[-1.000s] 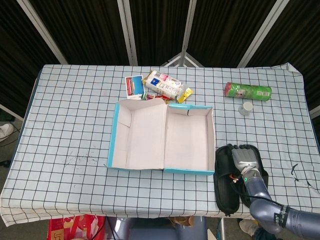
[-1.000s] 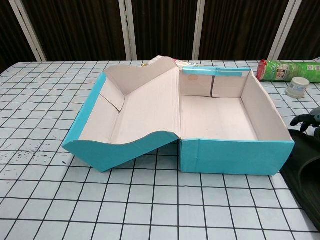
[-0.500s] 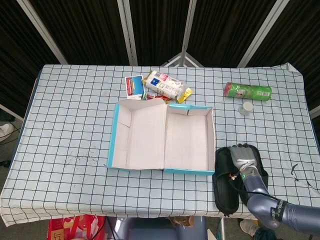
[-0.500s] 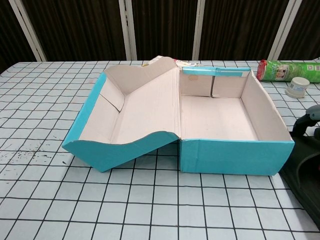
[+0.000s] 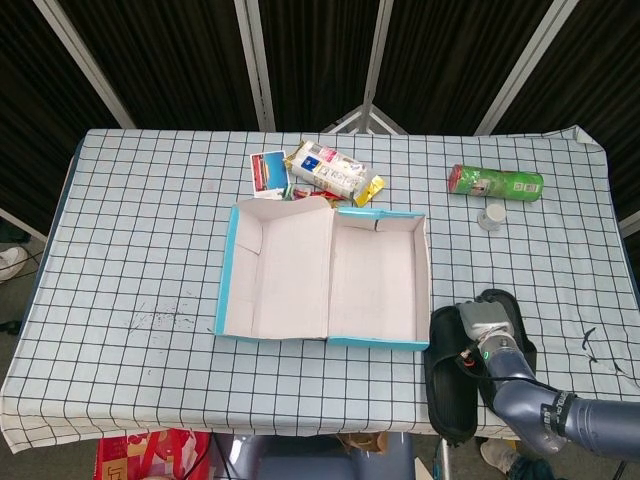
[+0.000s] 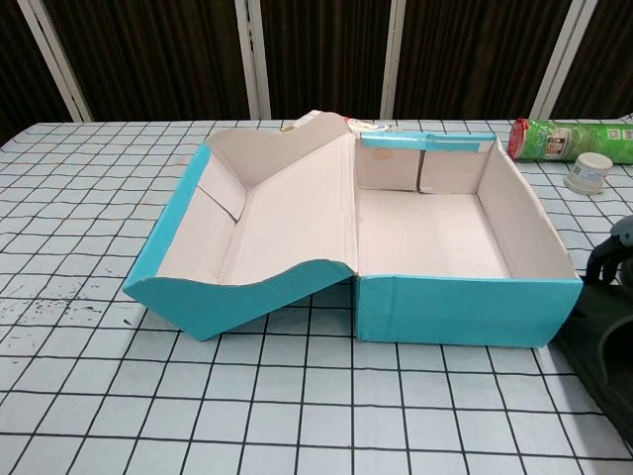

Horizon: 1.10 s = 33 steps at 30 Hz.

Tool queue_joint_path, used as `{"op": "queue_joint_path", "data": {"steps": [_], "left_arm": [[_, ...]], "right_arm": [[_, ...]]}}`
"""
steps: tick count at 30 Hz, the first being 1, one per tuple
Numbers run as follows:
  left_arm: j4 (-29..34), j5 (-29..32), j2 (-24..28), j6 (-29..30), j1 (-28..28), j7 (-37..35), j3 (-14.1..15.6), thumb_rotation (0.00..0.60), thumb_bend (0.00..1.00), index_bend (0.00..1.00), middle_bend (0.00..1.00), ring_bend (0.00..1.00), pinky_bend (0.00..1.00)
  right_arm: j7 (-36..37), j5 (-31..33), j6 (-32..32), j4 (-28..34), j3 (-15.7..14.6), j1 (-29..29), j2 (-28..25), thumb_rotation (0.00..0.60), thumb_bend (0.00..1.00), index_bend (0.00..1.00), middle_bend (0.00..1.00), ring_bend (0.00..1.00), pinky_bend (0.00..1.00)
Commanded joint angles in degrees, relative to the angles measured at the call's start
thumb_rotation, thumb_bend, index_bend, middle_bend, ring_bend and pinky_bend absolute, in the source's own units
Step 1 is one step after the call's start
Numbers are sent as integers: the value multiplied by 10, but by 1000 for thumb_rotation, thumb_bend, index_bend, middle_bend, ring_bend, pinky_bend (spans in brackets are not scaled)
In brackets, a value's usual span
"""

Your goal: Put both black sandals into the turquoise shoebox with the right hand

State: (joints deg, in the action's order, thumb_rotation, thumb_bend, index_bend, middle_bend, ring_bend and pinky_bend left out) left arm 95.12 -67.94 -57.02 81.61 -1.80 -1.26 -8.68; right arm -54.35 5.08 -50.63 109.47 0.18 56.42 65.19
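- since the earlier frame, the right hand (image 5: 484,325) is drawing back toward the near table edge, and the inner black sandal (image 5: 451,375) is sliding with it, its heel end now overhanging the edge.
- that hand is lying across both sandals, just right of the turquoise shoebox (image 5: 327,273); whether its fingers are clenching a strap or only pressing is something i cannot tell. the left hand is showing in neither view.
- the outer black sandal (image 5: 519,345) is lying touching the first, mostly hidden under the hand.
- judging by looks, the sandals are light, flexible foam or rubber, likely bending if lifted by one end; the strap or mid-sole seems the surest hold.
- each sandal's long axis is running parallel to the shoebox's right wall; which end is the toe is unclear.
- the shoebox is sitting open, holding no sandal yet.
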Motion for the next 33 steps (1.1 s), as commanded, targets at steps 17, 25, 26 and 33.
{"op": "queue_joint_path", "data": {"steps": [17, 25, 26, 33], "left_arm": [[-1, -1, 2, -1, 1, -6, 0, 600, 373, 133, 45, 0, 92], [-1, 1, 1, -2, -1, -2, 1, 600, 373, 134, 44, 0, 92], [-1, 1, 1, -2, -1, -2, 0, 600, 373, 134, 44, 0, 92], [0, 1, 0, -3, -2, 1, 1, 600, 373, 134, 45, 0, 92]], "right_arm": [[47, -28, -7, 2, -28, 29, 2, 600, 97, 121, 83, 45, 0], [36, 14, 11, 4, -40, 64, -11, 600, 97, 266, 232, 56, 0], [35, 17, 11, 4, -41, 68, -11, 600, 97, 297, 267, 70, 0], [42, 37, 25, 0, -47, 83, -15, 600, 96, 364, 335, 108, 0]]}}
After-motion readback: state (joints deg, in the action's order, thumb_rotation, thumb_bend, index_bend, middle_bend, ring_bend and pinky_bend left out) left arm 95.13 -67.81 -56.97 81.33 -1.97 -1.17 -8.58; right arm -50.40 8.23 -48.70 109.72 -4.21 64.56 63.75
